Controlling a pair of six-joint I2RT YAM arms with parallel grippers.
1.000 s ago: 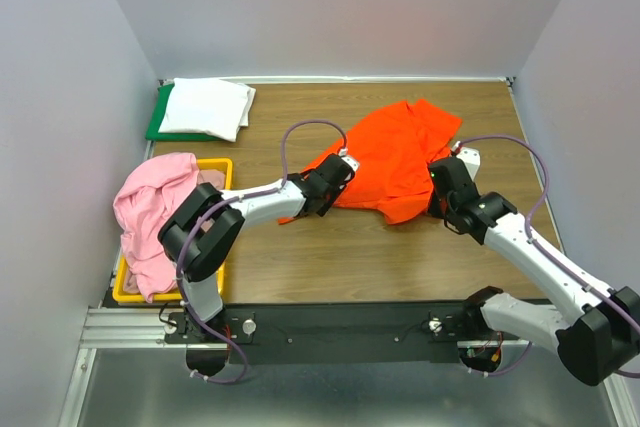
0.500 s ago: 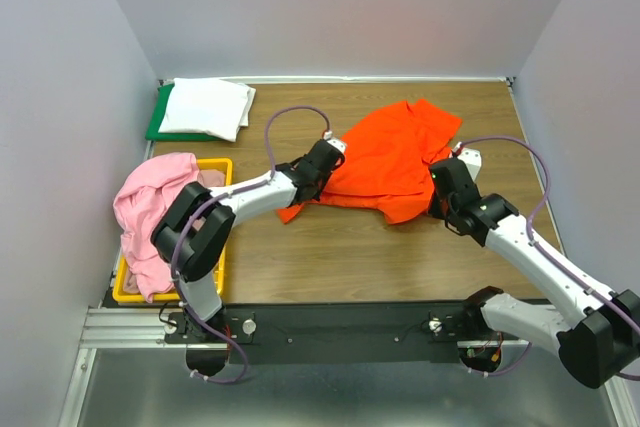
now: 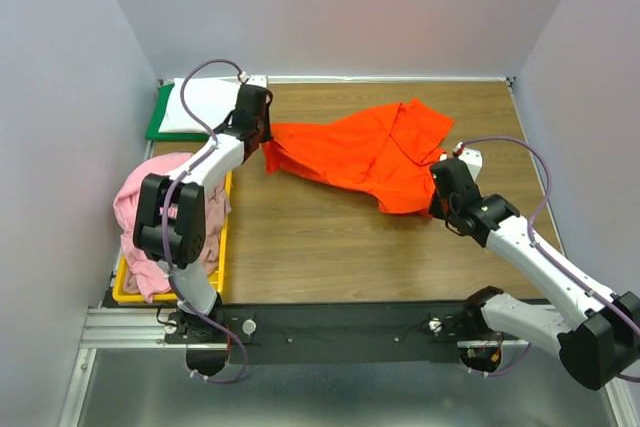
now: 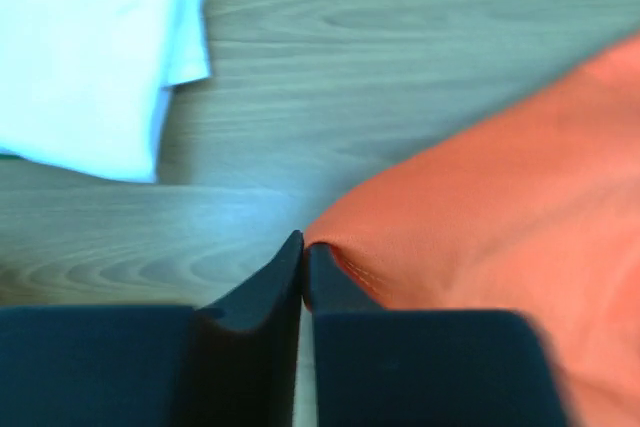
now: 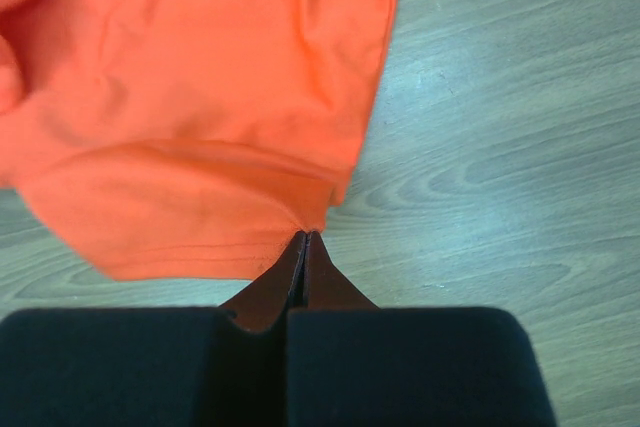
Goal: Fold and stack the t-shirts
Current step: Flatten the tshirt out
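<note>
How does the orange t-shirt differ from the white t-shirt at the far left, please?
The orange t-shirt lies open and rumpled on the bare wood; the white t-shirt is a neat folded rectangle on the green board. The orange t-shirt is pinched at opposite edges by the left gripper and right gripper; nothing holds the white t-shirt. The orange t-shirt covers more table than the white t-shirt. Both are plain, unprinted cloth.
</note>
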